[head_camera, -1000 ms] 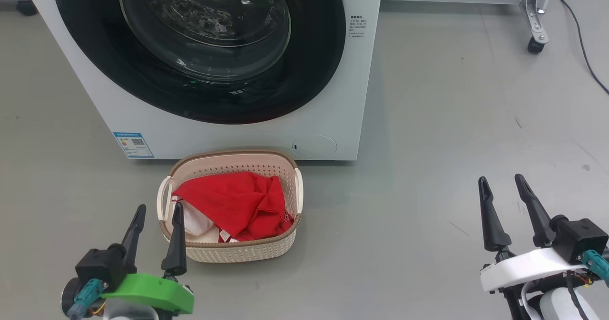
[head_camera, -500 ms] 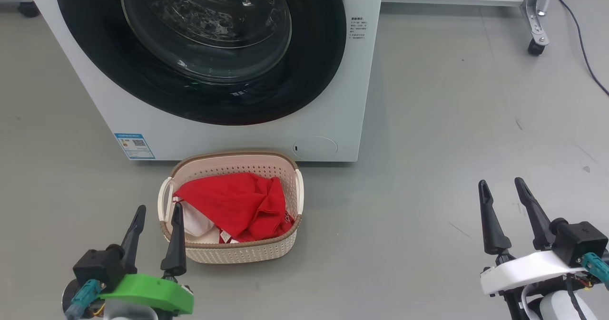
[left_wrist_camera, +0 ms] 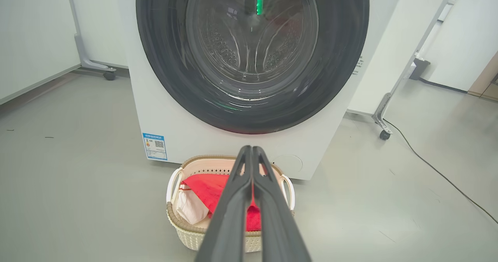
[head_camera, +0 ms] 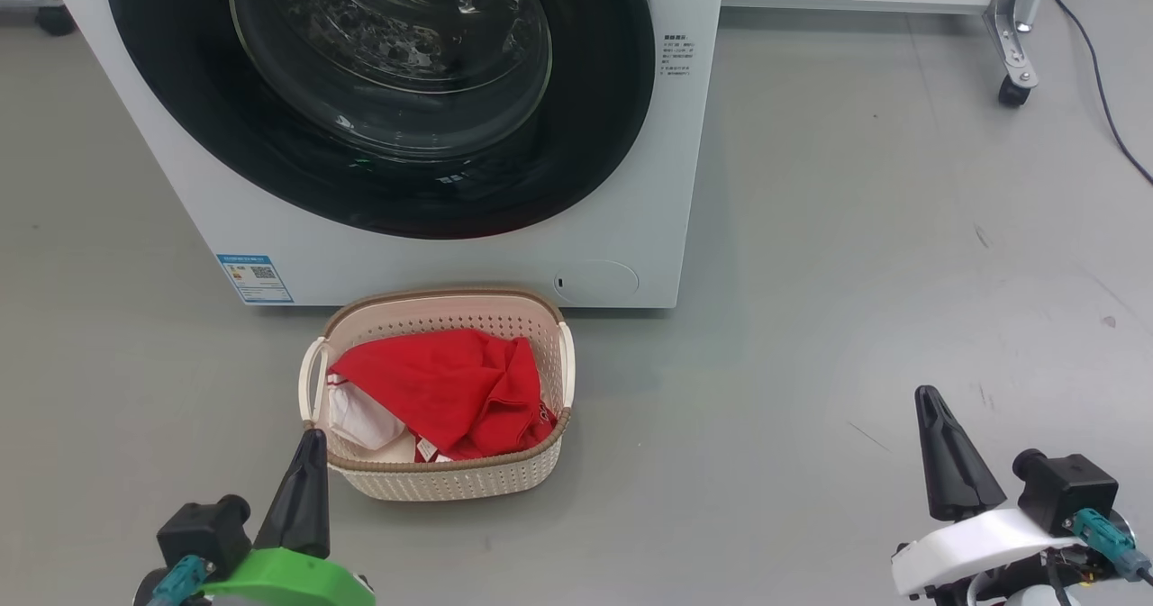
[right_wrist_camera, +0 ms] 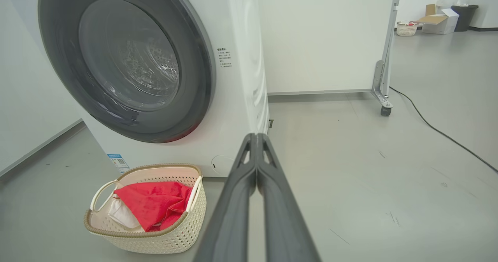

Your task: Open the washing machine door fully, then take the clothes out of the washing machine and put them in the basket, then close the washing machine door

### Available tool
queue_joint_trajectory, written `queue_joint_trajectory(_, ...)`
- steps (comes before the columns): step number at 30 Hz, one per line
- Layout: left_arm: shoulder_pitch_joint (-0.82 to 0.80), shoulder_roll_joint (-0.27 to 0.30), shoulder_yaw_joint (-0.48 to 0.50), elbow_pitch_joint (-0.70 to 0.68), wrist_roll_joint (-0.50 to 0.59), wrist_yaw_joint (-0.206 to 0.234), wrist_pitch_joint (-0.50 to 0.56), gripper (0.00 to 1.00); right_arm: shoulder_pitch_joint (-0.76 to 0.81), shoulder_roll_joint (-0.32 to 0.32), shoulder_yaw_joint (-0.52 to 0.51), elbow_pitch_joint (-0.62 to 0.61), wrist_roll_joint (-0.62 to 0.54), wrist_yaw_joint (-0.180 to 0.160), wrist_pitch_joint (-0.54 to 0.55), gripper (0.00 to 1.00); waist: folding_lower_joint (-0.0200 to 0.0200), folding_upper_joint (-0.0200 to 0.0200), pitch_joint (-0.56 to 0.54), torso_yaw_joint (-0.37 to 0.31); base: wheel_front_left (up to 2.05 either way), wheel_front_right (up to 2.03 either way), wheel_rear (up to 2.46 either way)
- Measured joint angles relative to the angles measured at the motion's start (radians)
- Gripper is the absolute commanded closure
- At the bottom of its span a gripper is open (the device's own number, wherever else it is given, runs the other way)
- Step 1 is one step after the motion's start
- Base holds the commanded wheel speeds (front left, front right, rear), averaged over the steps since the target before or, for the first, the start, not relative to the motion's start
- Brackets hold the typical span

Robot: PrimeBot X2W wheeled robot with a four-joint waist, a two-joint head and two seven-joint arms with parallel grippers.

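Washing machine door (head_camera: 378,93) is shut, flush against the front of the washing machine (head_camera: 450,268). The basket (head_camera: 432,484) stands on the floor (head_camera: 811,318) just in front of the machine, below the door, with the clothes (head_camera: 432,381) inside it, red fabric lying over a white piece. Left tool (head_camera: 311,448) and right tool (head_camera: 932,408) both have fingers pressed together and grip nothing; the left is near the basket's near-left corner, the right well apart from it, over floor.

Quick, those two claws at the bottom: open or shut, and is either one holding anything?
Left gripper: closed, holding nothing.
Right gripper: closed, holding nothing.
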Motion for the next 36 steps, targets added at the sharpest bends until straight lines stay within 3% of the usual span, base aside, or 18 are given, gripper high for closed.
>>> queue_joint_trajectory(36, 0.001, -0.002, 0.076, 0.001, -0.407, -0.001, 0.124, 1.00, -0.013, 0.038, -0.094, 0.029, 0.424, 0.039, 0.116, 1.00, 0.0000, 0.0000, -0.006, 0.002, 0.00, 0.00, 0.00)
